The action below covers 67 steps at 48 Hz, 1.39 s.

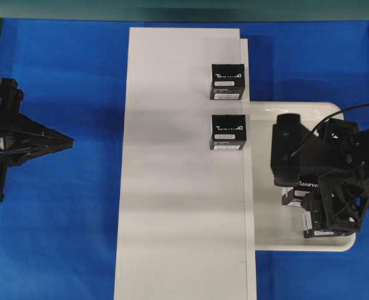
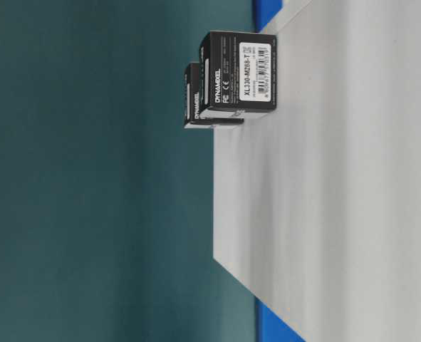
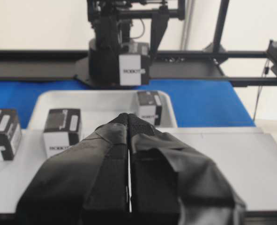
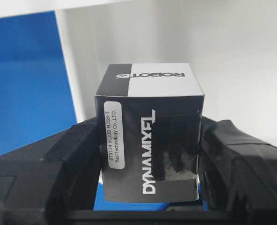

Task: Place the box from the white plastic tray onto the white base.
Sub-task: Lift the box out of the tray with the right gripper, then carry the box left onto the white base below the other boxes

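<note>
My right gripper (image 4: 147, 154) clamps one small black cuboid box (image 4: 150, 140) above the glossy white rimmed plastic tray (image 1: 296, 245). Two identical boxes (image 1: 228, 131) stand along the right edge of the long flat white base (image 1: 178, 187). My left gripper (image 3: 129, 140) is closed on nothing.

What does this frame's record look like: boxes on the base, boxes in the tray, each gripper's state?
boxes on white base: two, near its tray-side edge, upper box and lower box
white plastic tray: one box lying there, mostly hidden by the arm
right gripper: shut on held box, above the tray
left gripper: shut, holding nothing, beside the base
</note>
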Available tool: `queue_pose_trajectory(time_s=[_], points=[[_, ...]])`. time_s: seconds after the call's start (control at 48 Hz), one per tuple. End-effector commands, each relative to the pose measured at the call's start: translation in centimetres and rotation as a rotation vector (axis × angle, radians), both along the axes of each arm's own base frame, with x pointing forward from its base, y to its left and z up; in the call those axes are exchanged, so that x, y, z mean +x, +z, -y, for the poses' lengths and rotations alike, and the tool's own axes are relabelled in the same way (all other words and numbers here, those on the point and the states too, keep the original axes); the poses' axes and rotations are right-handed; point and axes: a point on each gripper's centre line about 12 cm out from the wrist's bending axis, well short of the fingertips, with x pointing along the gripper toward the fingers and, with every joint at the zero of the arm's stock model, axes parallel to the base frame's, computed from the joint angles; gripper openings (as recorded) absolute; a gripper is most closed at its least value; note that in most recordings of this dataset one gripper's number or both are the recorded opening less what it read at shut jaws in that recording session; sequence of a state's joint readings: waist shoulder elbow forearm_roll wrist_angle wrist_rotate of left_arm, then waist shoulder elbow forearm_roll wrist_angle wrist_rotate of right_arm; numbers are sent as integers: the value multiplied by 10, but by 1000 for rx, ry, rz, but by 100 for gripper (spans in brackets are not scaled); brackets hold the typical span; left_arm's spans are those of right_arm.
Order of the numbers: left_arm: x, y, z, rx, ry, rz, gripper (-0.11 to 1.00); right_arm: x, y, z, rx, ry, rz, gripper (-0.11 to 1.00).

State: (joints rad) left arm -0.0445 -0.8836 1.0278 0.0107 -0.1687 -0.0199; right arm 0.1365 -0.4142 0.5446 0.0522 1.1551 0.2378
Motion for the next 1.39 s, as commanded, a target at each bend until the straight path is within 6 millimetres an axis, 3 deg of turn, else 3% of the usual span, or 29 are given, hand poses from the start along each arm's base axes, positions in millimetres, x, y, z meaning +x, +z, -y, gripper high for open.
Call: queue_pose_trajectory(time_s=[0.0,0.458,0.728,1.374], points=[[2,12,0,-1,-2,32,-4,5,13,1,4,-3,37,57],[1,13,1,-2,-5,34,-4,36,38,-1,6,-3,68,57],[1,14,1,-2,-5,37,-4,65,37,-1,-7,6,42,57],[-1,16,1,-2,-7,47,-4,112,-30,3,-56,103,-39,57]])
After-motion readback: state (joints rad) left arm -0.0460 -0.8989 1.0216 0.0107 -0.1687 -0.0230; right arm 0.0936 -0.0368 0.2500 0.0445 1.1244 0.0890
